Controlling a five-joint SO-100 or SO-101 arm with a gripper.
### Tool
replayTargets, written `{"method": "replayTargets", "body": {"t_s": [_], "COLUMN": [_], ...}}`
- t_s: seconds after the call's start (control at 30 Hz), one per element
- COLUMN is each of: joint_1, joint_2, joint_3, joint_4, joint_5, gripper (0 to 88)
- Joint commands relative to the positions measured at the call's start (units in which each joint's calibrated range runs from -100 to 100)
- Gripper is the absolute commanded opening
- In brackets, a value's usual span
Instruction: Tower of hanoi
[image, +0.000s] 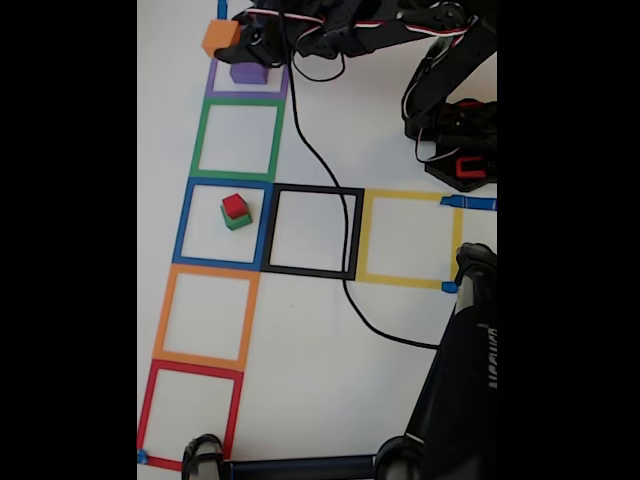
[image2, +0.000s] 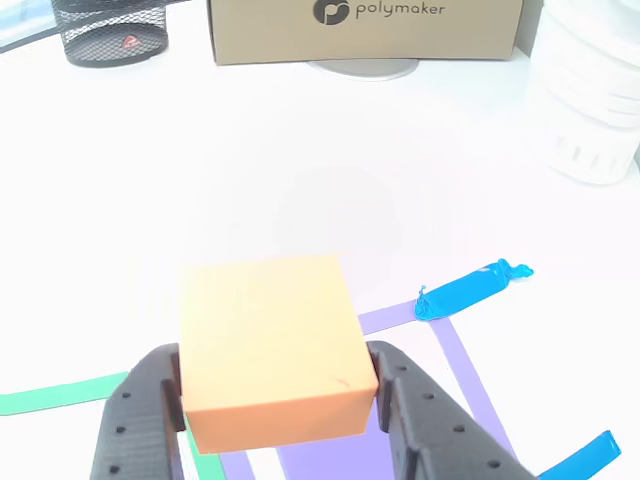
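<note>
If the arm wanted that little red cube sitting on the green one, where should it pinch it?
Probably from straight above, closing the pincer on two opposite flat sides of the red cube. It sits on top of the green cube inside the blue tape square, so only its upper part stands free, and a low grip would likely catch the green one too.

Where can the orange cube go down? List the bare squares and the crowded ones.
Bare: the green square, black square, yellow square, orange square and red square. Crowded: the purple square holds the purple cube under the end effector gripping the orange cube; the blue square holds red cube on green cube.
</note>
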Motion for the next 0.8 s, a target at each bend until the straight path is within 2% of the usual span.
{"method": "replayTargets", "body": {"t_s": [0.0, 0.27, 0.57, 0.77], "joint_1": [-3.5, -13.0, -21.0, -25.2], "joint_2": [-8.9, -16.2, -15.5, -14.4], "joint_3": [-6.9, -27.5, -58.1, -70.5], "joint_4": [10.7, 39.5, 70.3, 82.0], "joint_5": [0.0, 0.0, 0.0, 0.0], "gripper": [9.8, 9.6, 9.5, 9.1]}}
